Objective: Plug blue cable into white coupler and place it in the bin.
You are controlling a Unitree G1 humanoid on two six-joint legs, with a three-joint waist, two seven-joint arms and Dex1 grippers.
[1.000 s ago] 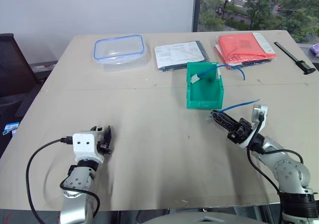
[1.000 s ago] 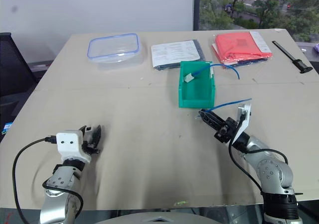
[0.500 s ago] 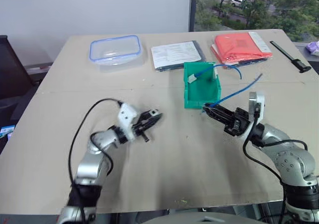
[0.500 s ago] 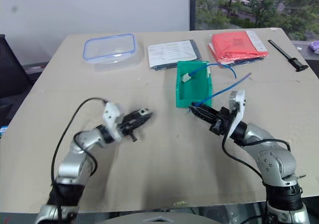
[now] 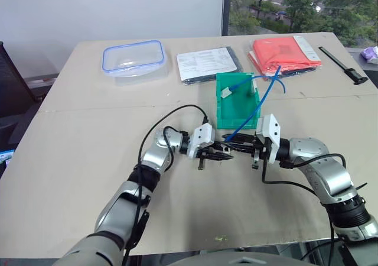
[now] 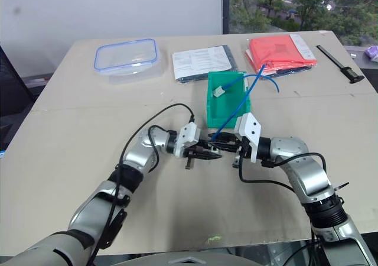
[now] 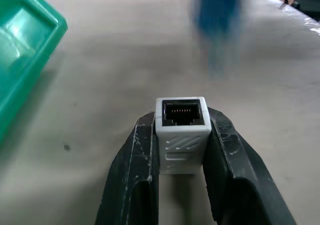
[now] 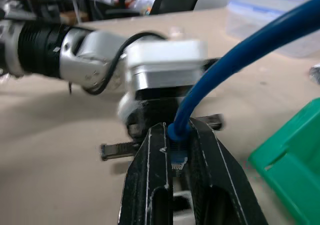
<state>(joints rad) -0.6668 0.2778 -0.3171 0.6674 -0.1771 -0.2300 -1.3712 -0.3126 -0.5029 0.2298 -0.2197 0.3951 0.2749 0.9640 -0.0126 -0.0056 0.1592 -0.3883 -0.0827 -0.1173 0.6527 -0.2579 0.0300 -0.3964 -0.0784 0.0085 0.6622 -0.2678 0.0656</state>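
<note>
Black fingers of the left gripper (image 7: 181,135) clamp the white coupler (image 7: 181,130), its dark socket facing outward toward the right gripper (image 5: 236,150). That one is pinched shut on the plug end of the blue cable (image 8: 240,55), which arcs up and back over the bin (image 5: 226,113). Both forearms reach inward, nearly level, so the two grippers meet tip to tip over the table (image 5: 71,159), just in front of the green bin. Another cable end and coupler lie inside it.

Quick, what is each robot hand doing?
Left gripper: shut on the tiny white boxy coupler.
Right gripper: shut on the thin blue cable.
</note>
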